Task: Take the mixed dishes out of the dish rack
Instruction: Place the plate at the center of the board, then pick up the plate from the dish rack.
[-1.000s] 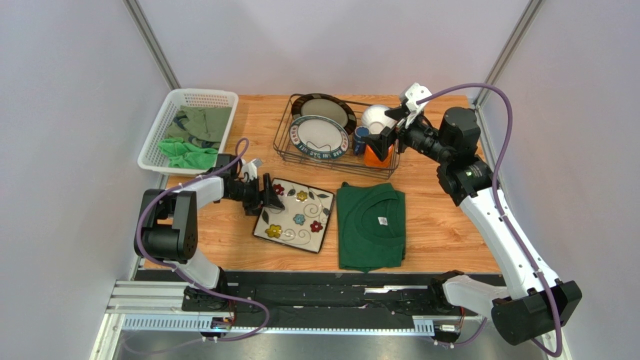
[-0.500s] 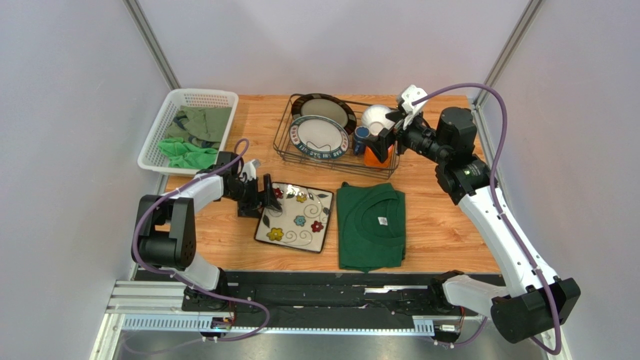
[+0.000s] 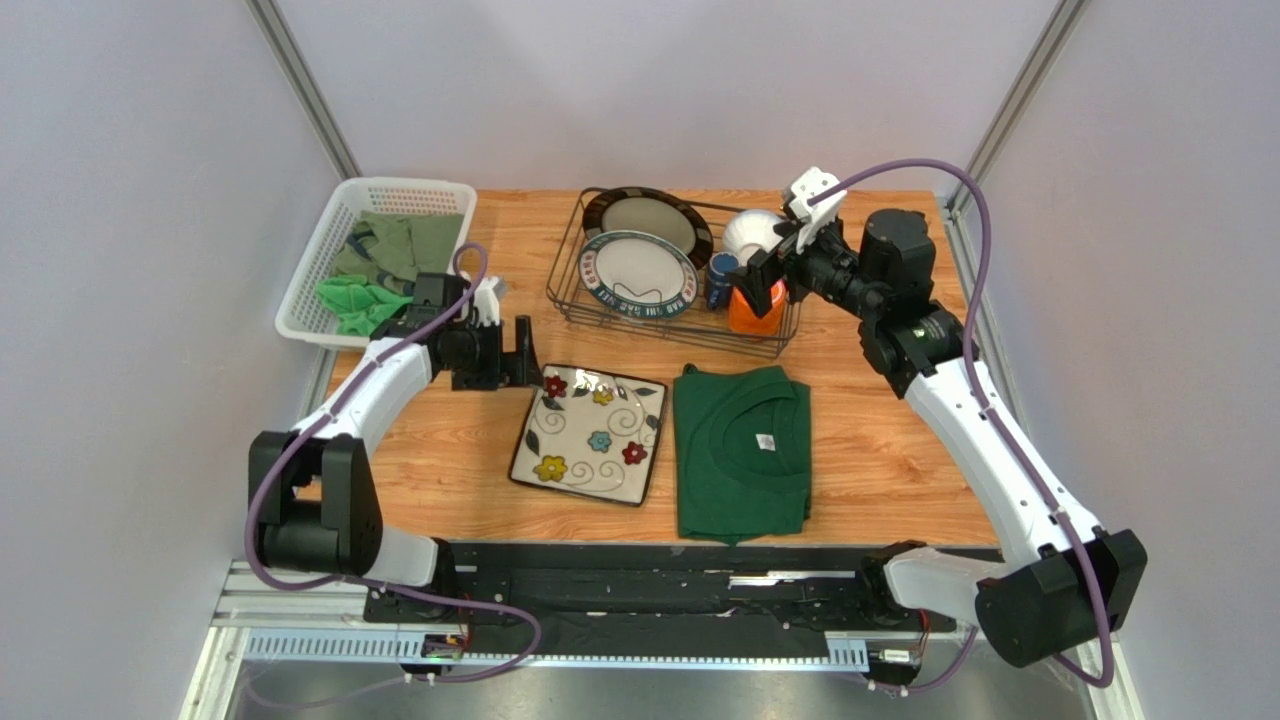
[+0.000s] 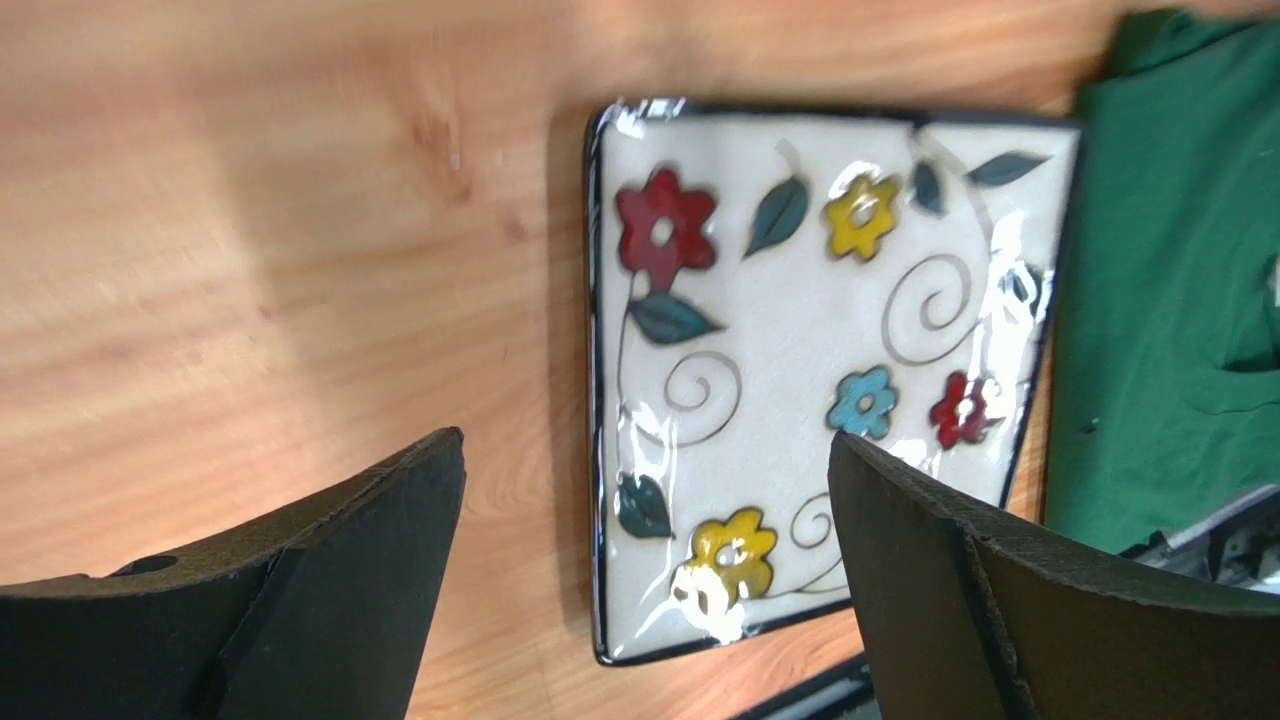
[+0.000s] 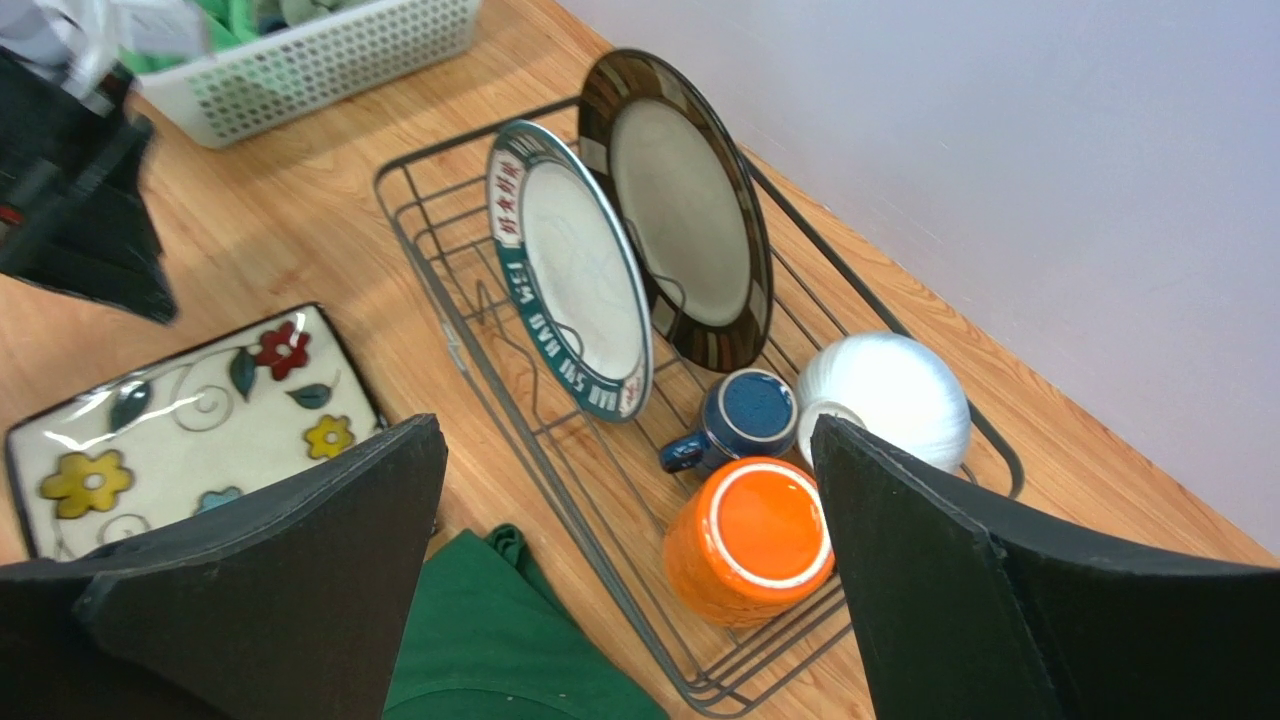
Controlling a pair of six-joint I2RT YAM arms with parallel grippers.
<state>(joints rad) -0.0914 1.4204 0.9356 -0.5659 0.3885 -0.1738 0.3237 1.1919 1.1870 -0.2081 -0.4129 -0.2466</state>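
Currently the left end effector (image 3: 525, 351), released, sits beside the flowered plate (image 3: 589, 432); the right end effector (image 3: 768, 276), released, hovers over the dish rack's (image 3: 561, 275) orange mug (image 5: 747, 540).

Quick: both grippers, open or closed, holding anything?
Left gripper: open, holding nothing.
Right gripper: open, holding nothing.

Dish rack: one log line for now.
left hand: open, by unloaded square white flower-patterned plate; right hand: open, over dark wire dish rack; racked: two round dark-rimmed plates, white bowl, blue mug, orange mug
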